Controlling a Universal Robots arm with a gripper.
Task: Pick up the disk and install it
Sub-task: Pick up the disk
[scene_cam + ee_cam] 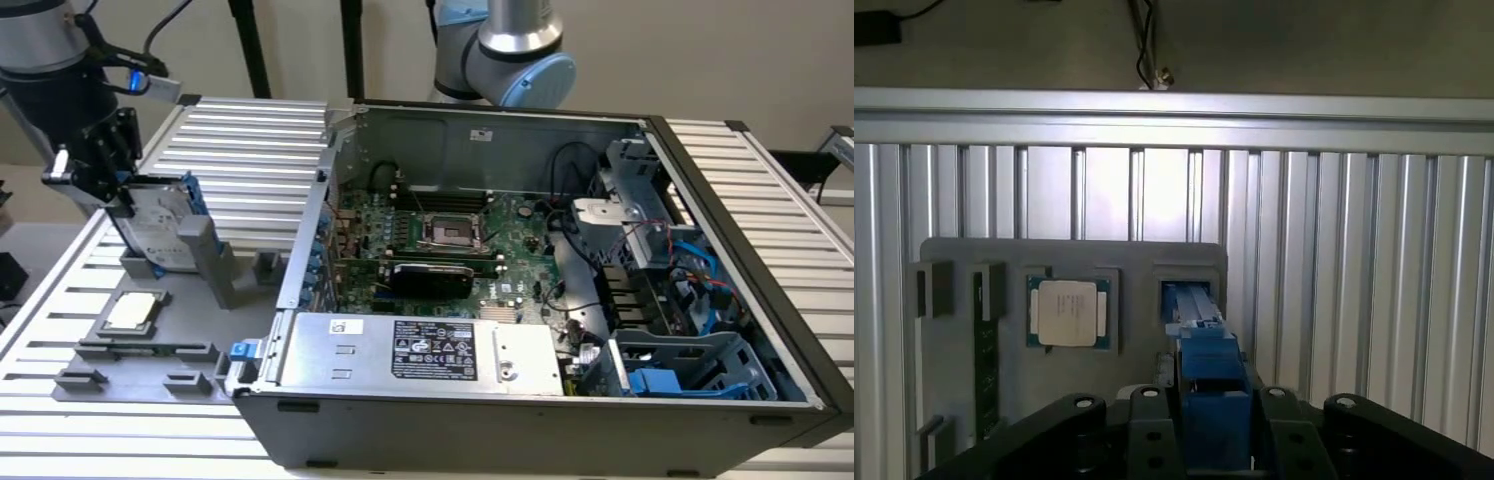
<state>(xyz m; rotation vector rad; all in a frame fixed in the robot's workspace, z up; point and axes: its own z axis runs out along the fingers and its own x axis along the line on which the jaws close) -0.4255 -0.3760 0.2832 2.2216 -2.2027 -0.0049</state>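
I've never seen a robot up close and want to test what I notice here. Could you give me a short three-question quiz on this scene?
1. True or false: the disk stands on edge on the grey tray, outside the computer case.
2. Which of these lies flat on that tray? A) a square silver chip B) a screwdriver C) a fan
3. Fill in: the gripper is closest to the ____.
Key: 1 true; 2 A; 3 disk.
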